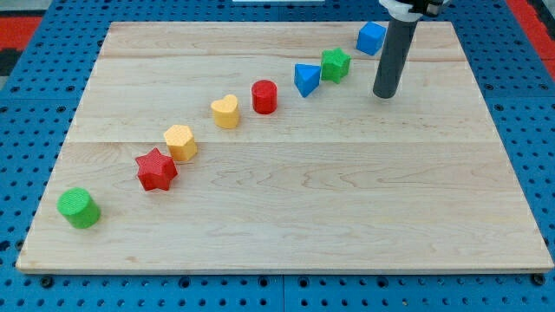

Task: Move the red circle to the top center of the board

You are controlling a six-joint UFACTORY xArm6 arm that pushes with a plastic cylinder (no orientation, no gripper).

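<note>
The red circle (264, 96) stands on the wooden board (347, 199), a little above and left of the board's middle. My tip (385, 94) rests on the board at the upper right, well to the right of the red circle. The blue triangle (305, 79) and the green star (335, 63) lie between the red circle and my tip. The blue cube (371, 37) sits just left of the rod, near the top edge.
A diagonal row runs down to the left: a yellow heart (225, 112), a yellow hexagon (180, 142), a red star (156, 169) and a green cylinder (79, 208) near the bottom left corner.
</note>
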